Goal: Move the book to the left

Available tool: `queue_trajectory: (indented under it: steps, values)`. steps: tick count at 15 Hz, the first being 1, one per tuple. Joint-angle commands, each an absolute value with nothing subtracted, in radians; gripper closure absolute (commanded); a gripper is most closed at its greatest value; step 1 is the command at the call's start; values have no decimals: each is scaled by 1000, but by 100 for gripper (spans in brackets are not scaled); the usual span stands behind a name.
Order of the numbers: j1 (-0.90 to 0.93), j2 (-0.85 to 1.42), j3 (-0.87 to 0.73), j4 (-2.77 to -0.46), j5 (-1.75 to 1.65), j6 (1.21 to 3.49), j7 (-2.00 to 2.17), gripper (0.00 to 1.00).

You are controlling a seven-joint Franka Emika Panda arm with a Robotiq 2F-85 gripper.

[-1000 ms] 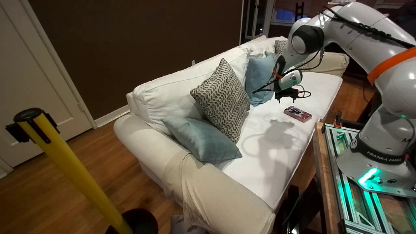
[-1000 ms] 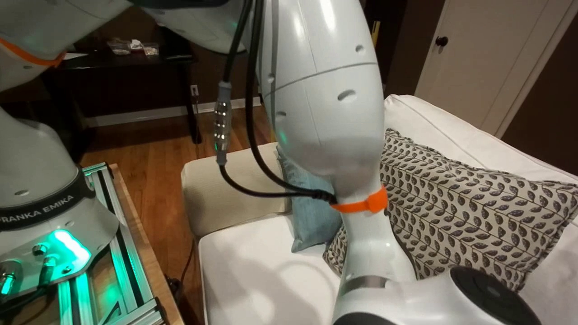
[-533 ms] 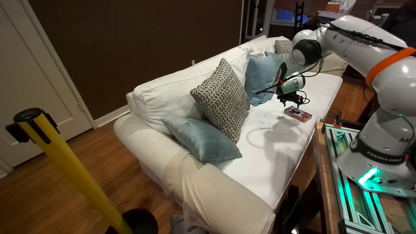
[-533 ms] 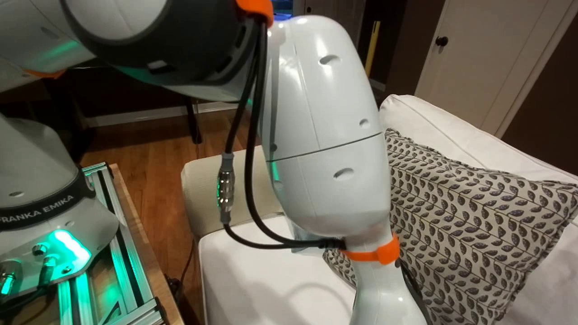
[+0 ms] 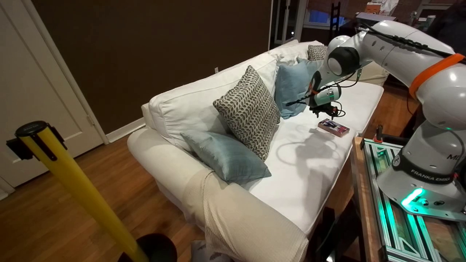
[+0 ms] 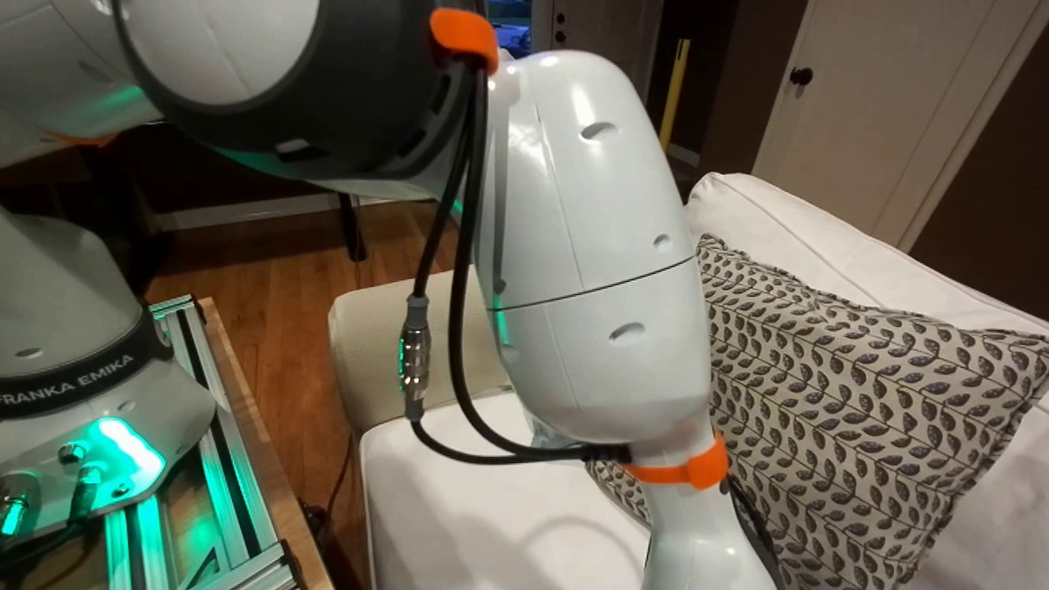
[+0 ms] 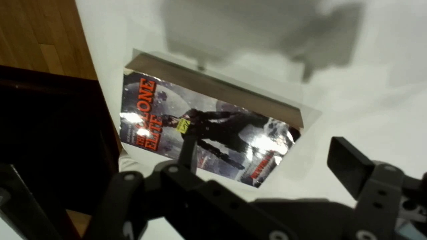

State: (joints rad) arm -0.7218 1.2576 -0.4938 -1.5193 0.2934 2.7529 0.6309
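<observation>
The gripper (image 7: 269, 158) hangs near the book (image 7: 206, 125), jaws spread and holding nothing, while the book lies flat on the sofa seat (image 5: 284, 185), so only the approach seems done (and perhaps not fully), with grasp, leftward move and release apparently to come.

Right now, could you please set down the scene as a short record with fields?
task item: glossy grey-and-purple rectangular book with red lettering; lying flat, not gripped
support: seat of the white fabric sofa
tool: black two-fingered gripper; open, holding nothing, above the sofa near the book
soft items: light-blue fabric pillows and leaf-patterned grey-and-cream fabric cushions, on the sofa
floor item: yellow cylindrical post with a black top, apart from the sofa
</observation>
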Motion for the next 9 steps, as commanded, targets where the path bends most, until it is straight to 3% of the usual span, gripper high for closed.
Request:
queue_trajectory:
  steps: [1,9]
  values:
    - [-725,1344,-506,-1427,313,2842,684,0]
    - [-751,1483,-537,-1259,297,2794,776,0]
